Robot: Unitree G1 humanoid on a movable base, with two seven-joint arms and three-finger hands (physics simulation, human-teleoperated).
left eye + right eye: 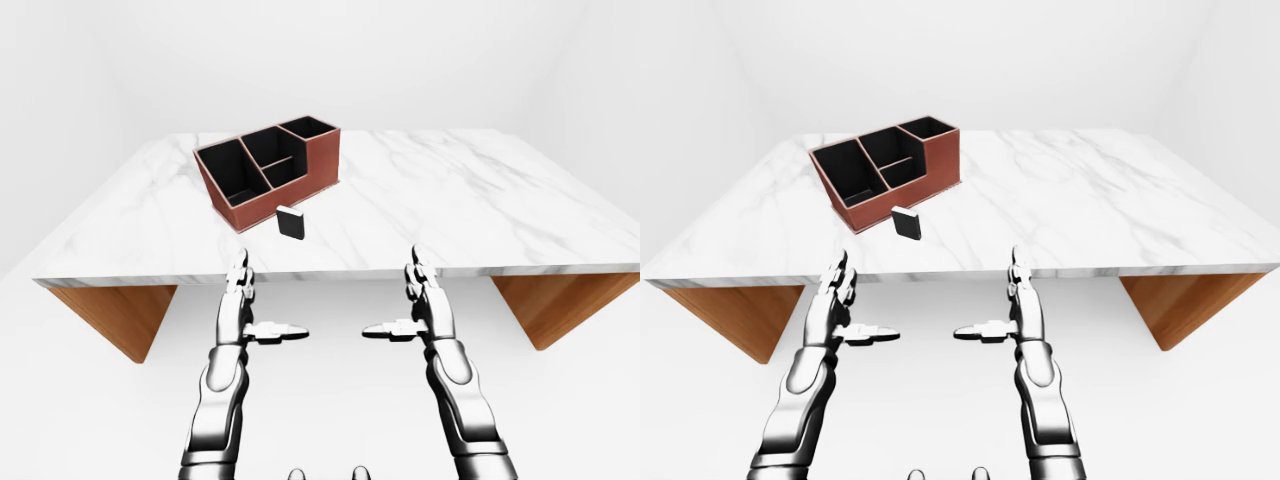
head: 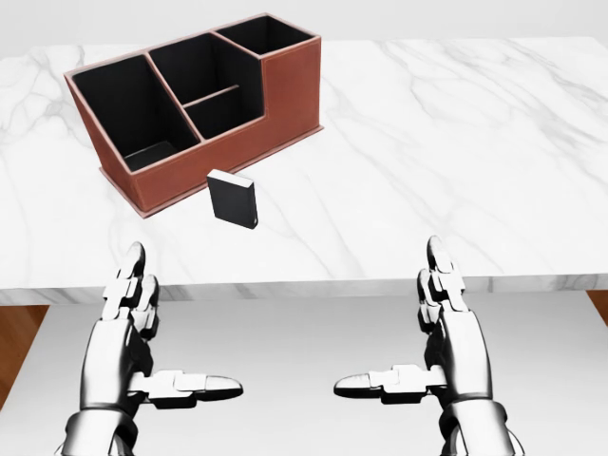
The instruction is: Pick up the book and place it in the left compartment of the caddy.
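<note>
Nothing done yet. Nearest: left robot hand (image 2: 142,332) and right robot hand (image 2: 432,328), both spread wide, holding nothing, short of the table (image 2: 494,171). Farther: book (image 2: 233,199) standing just beside the caddy (image 2: 285,85). Left compartment (image 2: 123,104) empty. Still to grab, lift, drop in.

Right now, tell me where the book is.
In the head view, the book stands upright on the marble table, left of centre, just below the caddy and apart from both hands.
</note>
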